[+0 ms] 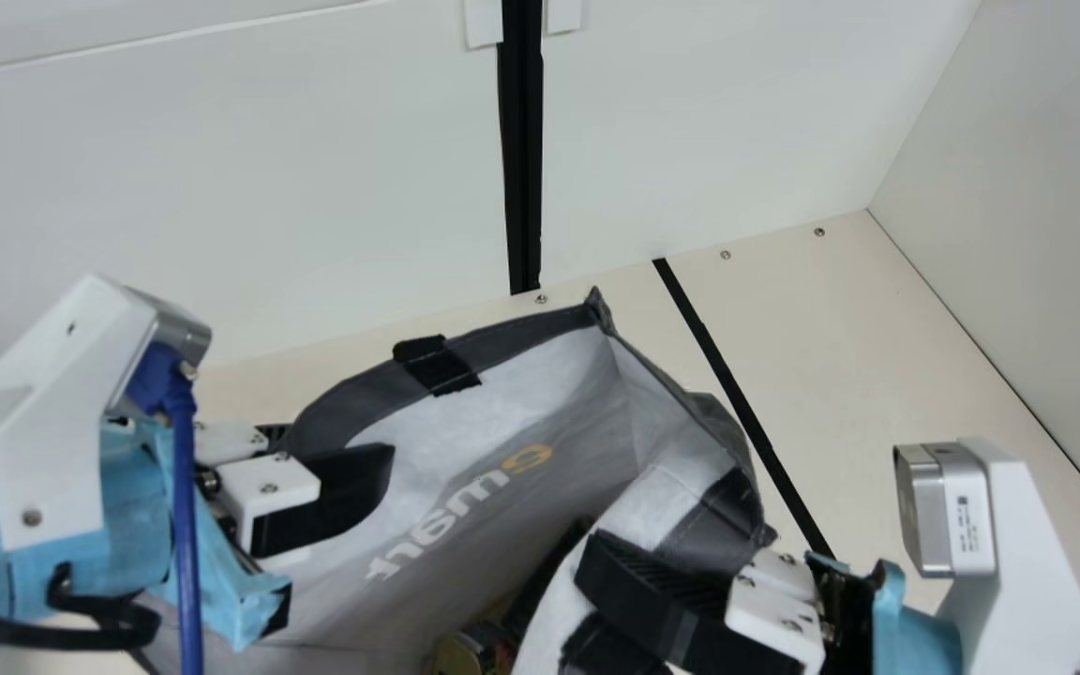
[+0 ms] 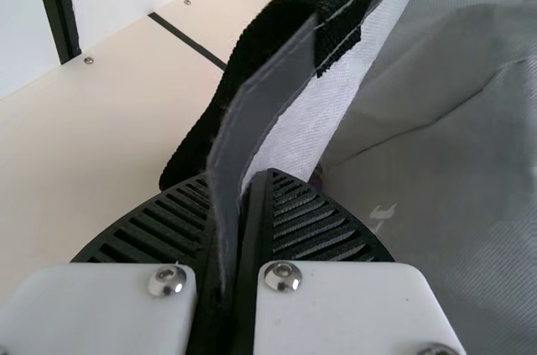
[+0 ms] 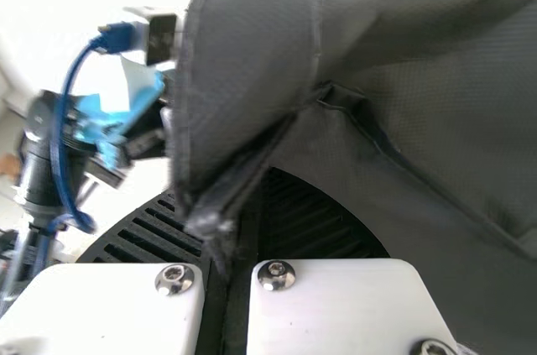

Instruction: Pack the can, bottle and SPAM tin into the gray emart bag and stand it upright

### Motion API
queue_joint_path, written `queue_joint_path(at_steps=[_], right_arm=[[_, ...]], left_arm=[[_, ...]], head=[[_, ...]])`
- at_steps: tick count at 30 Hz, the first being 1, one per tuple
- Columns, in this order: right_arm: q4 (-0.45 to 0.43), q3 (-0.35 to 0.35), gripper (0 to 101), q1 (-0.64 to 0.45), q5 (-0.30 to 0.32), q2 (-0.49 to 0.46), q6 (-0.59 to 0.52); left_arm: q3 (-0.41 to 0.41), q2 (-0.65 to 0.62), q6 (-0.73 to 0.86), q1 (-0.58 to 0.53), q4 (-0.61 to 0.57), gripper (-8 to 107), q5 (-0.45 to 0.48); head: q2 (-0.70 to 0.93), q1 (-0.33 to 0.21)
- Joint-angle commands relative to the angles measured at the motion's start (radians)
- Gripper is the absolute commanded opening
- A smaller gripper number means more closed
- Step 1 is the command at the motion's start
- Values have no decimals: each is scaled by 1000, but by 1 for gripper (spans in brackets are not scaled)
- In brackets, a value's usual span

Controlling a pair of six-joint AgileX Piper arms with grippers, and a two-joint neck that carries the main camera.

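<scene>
The gray emart bag (image 1: pixel 502 506) gapes toward the camera, its pale lining and lettering showing. My left gripper (image 1: pixel 338 478) is at the bag's left rim; in the left wrist view, the left gripper (image 2: pixel 243 195) is shut on that rim beside a black strap (image 2: pixel 252 61). At the near right side my right gripper (image 1: pixel 615 581) holds the rim; in the right wrist view the right gripper (image 3: pixel 239 204) is shut on a folded dark edge of the bag (image 3: pixel 403 103). Low inside the bag lie a round metal-ended item (image 1: pixel 458 653) and a dark long item (image 1: pixel 545 577), both partly hidden by the bag wall.
Behind the bag stands a white wall (image 1: pixel 221 187) with a black vertical strip (image 1: pixel 523 150). The cream table (image 1: pixel 840 375) extends to the right up to a side panel (image 1: pixel 1046 234). A blue cable (image 1: pixel 186 525) hangs along my left arm.
</scene>
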Motion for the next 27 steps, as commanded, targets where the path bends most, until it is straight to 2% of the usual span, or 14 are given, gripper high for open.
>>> queue_joint_path(at_steps=[1, 11, 19, 27], right_arm=[[-31, 0, 0, -12, 20, 15, -24], [-116, -36, 0, -43, 33, 117, -189], [-163, -114, 0, -68, 33, 223, -315], [-218, -195, 0, -75, 33, 329, -395]], left_arm=[[-7, 11, 13, 14, -10, -8, 1], [-53, 79, 70, 83, -58, -8, 1], [-116, 144, 103, 120, -93, -8, 1], [-206, 231, 133, 144, -117, -8, 1]], head=[[-1, -23], [-1, -23], [-1, -23], [-1, -23]])
